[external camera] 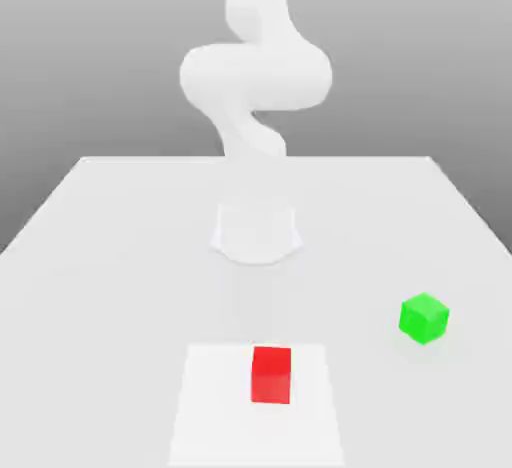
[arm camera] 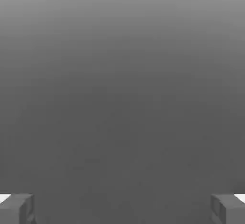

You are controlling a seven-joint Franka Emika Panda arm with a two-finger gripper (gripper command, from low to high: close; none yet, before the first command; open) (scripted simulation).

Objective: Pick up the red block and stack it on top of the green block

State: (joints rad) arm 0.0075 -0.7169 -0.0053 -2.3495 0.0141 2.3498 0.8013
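Two blocks (external camera: 349, 347), seemingly well apart.

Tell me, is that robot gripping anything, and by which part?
Nothing is held: the gripper stands open, and the small red cube sits on the white square.

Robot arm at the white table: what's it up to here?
The Panda arm is handling nothing at the moment; its gripper stands open and empty. The red cube sits on a white patch of the table, and the green cube rests apart from it, toward the exterior view's right. The stacking is not yet done.
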